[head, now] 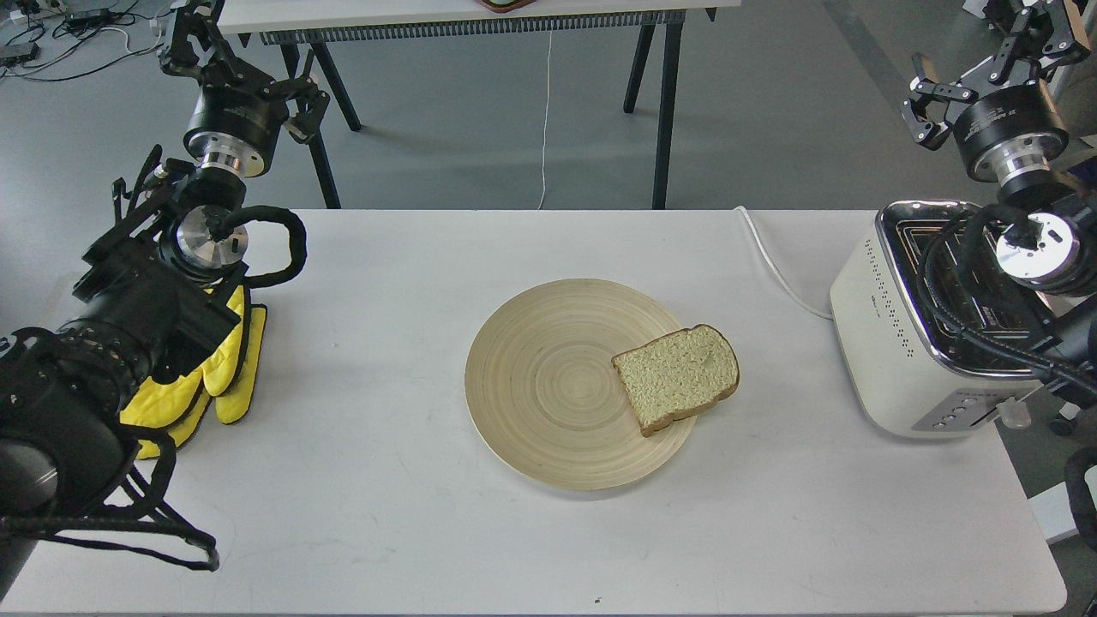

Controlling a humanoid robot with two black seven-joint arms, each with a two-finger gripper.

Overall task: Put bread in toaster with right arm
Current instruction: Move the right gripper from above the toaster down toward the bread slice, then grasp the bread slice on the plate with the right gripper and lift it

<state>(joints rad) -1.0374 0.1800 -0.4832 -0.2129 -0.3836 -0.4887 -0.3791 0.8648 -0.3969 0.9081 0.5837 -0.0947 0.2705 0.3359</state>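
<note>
— Nearest the lens, what do you see?

— Bulky black links of my left arm (77, 377) fill the lower left corner, with a yellow quilted mitt (224, 368) lying on the white table (386, 531) beside them.

— And going from biggest down?

— That table first; it spans almost the whole view. Next the toaster (883, 343), cream-white with a chrome top and 2 slots, standing at the table's right end, directly below and a little to the left of my right pincer (1041, 34). Part of my right arm (1028, 248) and its cables cross over the toaster's top. A white cord (776, 266) runs from its left side toward the table's back edge.

— Then?

— A round wooden plate (548, 386) in the middle of the table, well to the left of my right pincer and lower. The bread (677, 377), 1 slice, lies flat on the plate's right edge, its rounded top overhanging the rim toward the toaster. It sits apart from the toaster and well apart from both pincers.

— Your pincers?

— My right one hangs high at the top right, past the table's far edge, gripping nothing; its fingers are cut by the frame, so I cannot tell their spread. My left pincer (184, 38) is raised at the top left, dark, spread unclear too.
</note>
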